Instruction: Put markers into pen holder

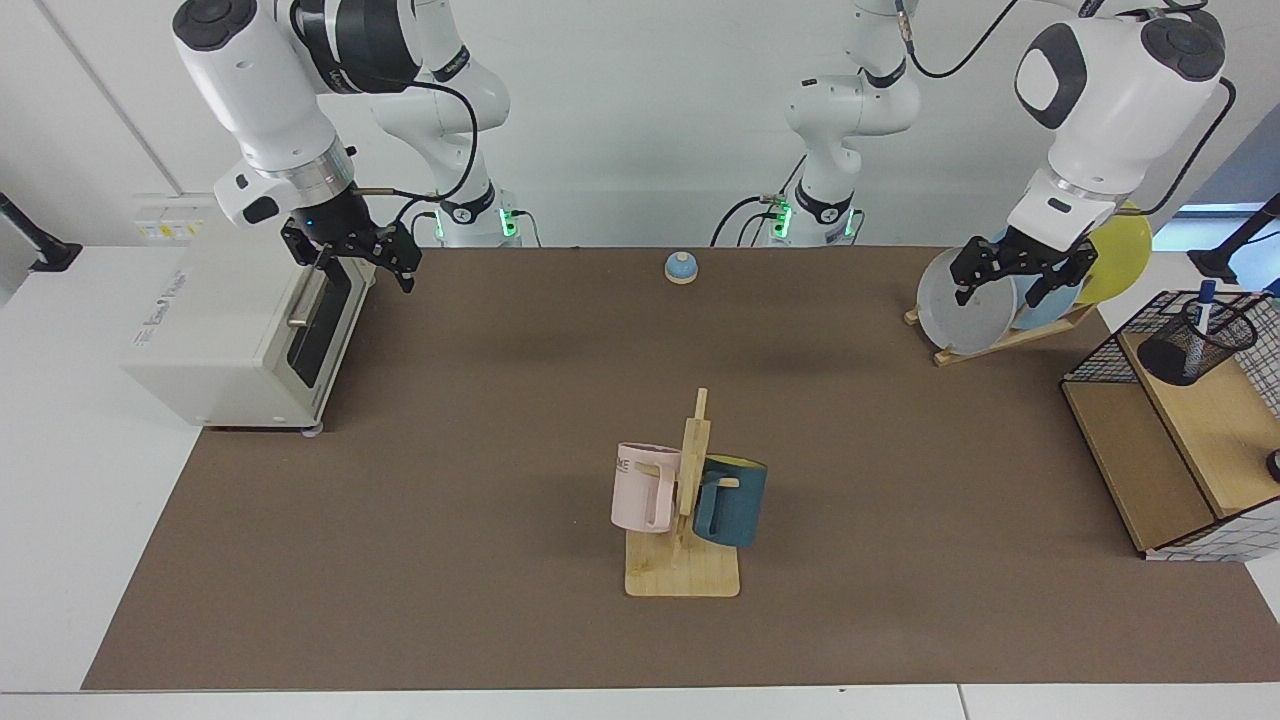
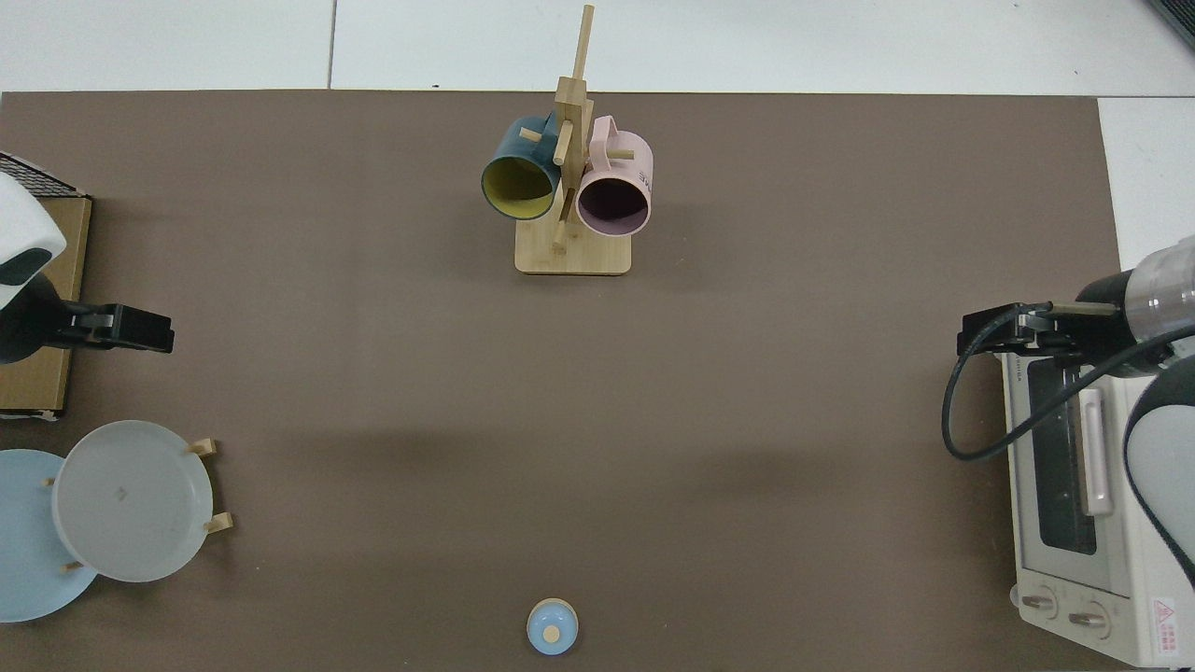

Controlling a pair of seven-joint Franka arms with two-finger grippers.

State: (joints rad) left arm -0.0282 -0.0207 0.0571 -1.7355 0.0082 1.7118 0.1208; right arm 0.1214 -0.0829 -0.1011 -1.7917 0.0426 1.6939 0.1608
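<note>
The marker, white with a dark blue cap, stands upright in the pen holder, a small black mesh cup on the upper wooden shelf at the far right of the facing view. Neither shows in the top view. My left gripper hangs open and empty in front of the grey plate, well to the left of the pen holder; from above the left gripper is by the shelf's edge. My right gripper hovers open and empty over the toaster oven's front corner, and the right gripper also shows from above.
A black wire rack with wooden shelves holds the cup. Grey, blue and yellow plates stand in a plate rack. A mug tree carries a pink mug and a teal mug. A toaster oven and a blue bell are there too.
</note>
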